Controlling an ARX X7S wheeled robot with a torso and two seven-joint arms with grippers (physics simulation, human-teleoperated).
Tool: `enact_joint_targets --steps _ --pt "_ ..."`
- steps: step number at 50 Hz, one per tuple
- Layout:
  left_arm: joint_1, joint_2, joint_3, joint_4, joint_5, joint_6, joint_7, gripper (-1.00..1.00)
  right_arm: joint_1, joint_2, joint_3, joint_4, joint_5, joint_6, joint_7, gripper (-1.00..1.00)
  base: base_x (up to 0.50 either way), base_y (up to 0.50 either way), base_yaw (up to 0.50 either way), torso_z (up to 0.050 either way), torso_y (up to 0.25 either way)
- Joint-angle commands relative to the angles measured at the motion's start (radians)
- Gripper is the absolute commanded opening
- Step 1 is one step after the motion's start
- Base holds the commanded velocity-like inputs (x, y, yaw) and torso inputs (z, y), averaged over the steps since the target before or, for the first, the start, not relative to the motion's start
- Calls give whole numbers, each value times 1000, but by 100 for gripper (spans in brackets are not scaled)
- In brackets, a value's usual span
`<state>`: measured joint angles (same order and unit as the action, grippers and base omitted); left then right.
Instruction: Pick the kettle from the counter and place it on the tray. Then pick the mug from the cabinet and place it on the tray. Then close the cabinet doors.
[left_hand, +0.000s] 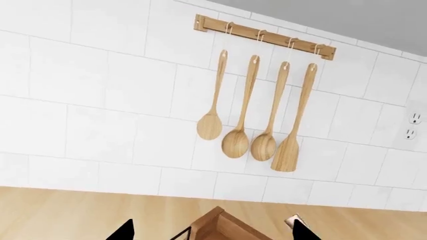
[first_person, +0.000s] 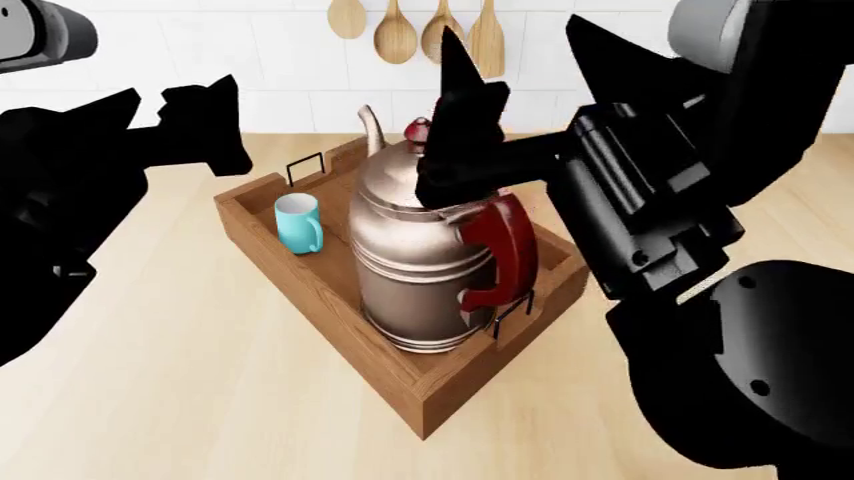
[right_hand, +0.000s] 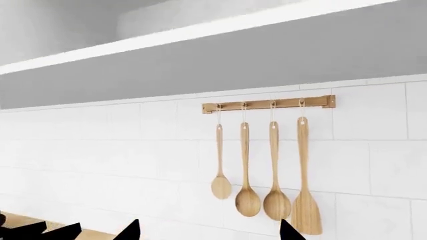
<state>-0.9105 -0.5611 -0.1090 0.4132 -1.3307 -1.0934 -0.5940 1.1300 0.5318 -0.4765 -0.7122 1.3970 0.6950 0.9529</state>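
Observation:
In the head view the copper kettle (first_person: 420, 265) stands upright in the wooden tray (first_person: 274, 255) on the beige counter (first_person: 160, 380). The turquoise mug (first_person: 298, 222) stands in the tray to the kettle's left, apart from it. My right gripper (first_person: 518, 72) is open and empty above the kettle, pointing at the wall; in the right wrist view (right_hand: 208, 233) only wall lies between its tips. My left gripper (first_person: 238, 125) is open and empty above the tray's far left corner; in the left wrist view (left_hand: 213, 234) a tray corner (left_hand: 223, 225) lies between its tips. The cabinet's underside shows in the right wrist view.
A wooden rack with several hanging wooden spoons (left_hand: 250, 110) is on the white tiled wall behind the counter; it also shows in the right wrist view (right_hand: 267, 175). A grey overhang (right_hand: 220, 60) runs above it. A wall socket (left_hand: 415, 125) is to the rack's right.

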Motion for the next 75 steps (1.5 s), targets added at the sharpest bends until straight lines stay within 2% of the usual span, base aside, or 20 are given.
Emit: enact_joint_targets --steps 1,8,18,20,22,25,31,36,45,55,75 --pt "-14 -3 -10 14 -42 -8 -27 100 106 70 59 -79 131 28 111 100 0 0 0 0 0" --pt "-9 -12 -52 78 -101 1 -66 100 113 149 98 -159 179 30 172 100 0 0 0 0 0" --pt "-45 -82 -211 380 -328 72 -294 100 106 308 199 -335 251 33 318 100 0 0 0 0 0" --pt "-61 -107 -252 440 -353 95 -330 100 102 255 332 -335 341 153 352 100 0 0 0 0 0" --pt "-80 -133 -283 480 -376 114 -358 100 94 113 563 -335 541 388 457 100 0 0 0 0 0" --pt "-115 -170 -310 516 -393 131 -394 100 105 46 669 -334 693 503 570 100 0 0 0 0 0" --pt "-212 -240 -305 541 -447 159 -457 100 147 80 677 -334 747 490 615 100 0 0 0 0 0" --pt "-248 -262 -301 534 -436 159 -472 100 149 86 692 -334 748 497 614 100 0 0 0 0 0" --pt "-244 -280 -307 516 -436 155 -468 100 134 100 705 -331 730 507 610 100 0 41 0 0 0" --pt "-219 -289 -324 514 -462 161 -467 100 151 130 677 -334 726 488 616 100 0 500 0 0 0" --pt "-175 -278 -344 509 -436 150 -439 100 135 123 680 -334 712 508 616 100 0 500 0 0 0"
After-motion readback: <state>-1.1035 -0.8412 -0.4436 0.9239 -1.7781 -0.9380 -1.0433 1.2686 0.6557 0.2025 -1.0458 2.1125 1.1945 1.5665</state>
